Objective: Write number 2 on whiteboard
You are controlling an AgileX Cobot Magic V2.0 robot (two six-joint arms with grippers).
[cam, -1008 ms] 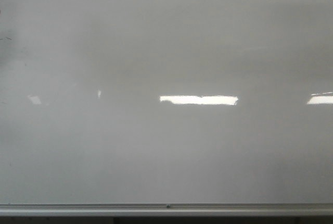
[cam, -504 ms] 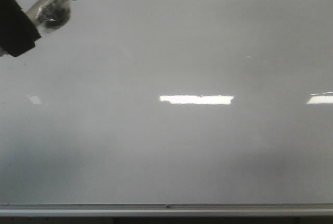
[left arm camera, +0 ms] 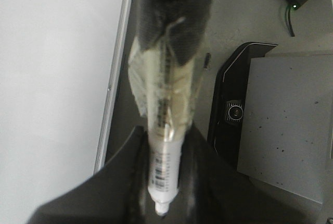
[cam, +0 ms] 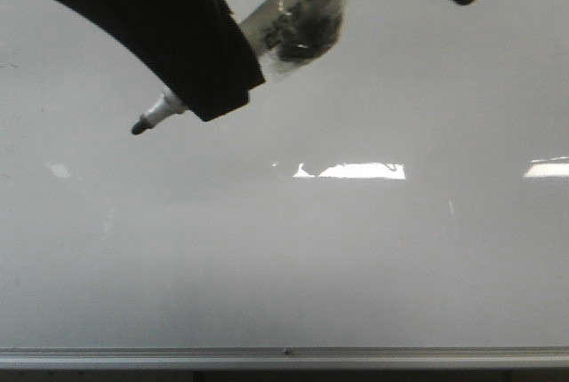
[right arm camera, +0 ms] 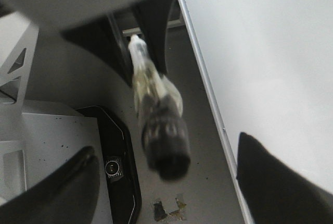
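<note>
Across the blank whiteboard, the left end effector clamps a marker, tip forward for writing; the right end effector gapes empty nearby.

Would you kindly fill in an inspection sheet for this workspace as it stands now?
Surface: whiteboard glossy, with light reflections; silver rail along its bottom edge.
Job's things: marker, body wrapped in clear tape, tip bare and near the board; contact cannot be told. No 2 seen on the board.
Clutter: small scraps on the floor.
Grippers: left pincer shut on the marker; right pincer open, holding nothing, behind the marker's rear end.
Cables: one dark cable from a box with a green light.
Surroundings: black camera unit beside a grey platform.
</note>
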